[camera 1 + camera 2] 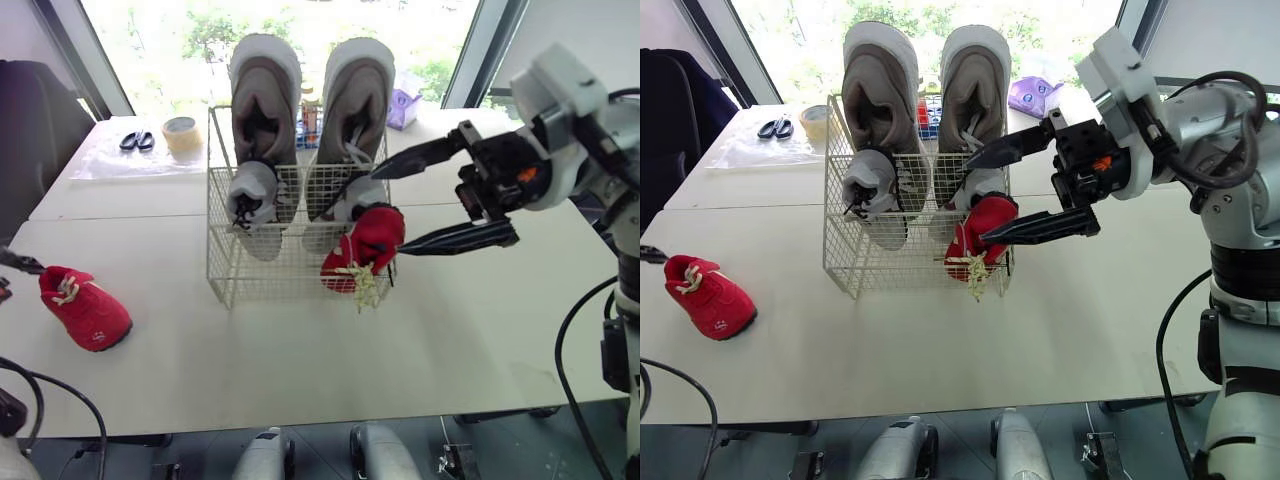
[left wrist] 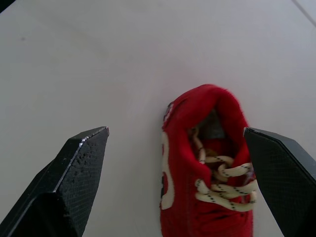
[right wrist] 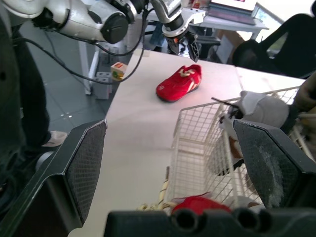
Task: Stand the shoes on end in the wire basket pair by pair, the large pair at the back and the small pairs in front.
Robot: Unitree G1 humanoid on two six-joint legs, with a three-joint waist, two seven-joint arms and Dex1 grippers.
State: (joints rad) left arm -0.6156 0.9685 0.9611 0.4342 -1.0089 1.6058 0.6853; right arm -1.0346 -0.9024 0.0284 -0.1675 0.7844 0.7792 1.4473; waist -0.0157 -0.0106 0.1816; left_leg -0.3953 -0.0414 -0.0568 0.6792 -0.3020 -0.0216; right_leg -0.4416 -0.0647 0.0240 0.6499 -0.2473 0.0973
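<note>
One red shoe stood on end at the front right corner of the wire basket, its pale laces spilling out through the front wire. Two small grey shoes stood in the front part as well, one just behind the red shoe and one to its left. At the back the two large shoes rose well above the rim, side by side. The right claw hung open at that corner, one finger above the red shoe and one just beside it on the outer side. It gripped nothing, and whether a finger touched the shoe could not be told

The other red shoe lay on its sole on the tabletop, well apart from the basket on the robot's left. The left claw was over it, wide open, a finger on either side of the heel opening and neither touching

By the look of it the task was mostly done: the large pair was at the back, the grey pair in front, and half of the red pair was in. What was left was to lift the other red shoe, carry it across and stand it beside its mate, where the front row had free room. A roll of tape and scissors lay at the far left of the tabletop, out of the way
</note>
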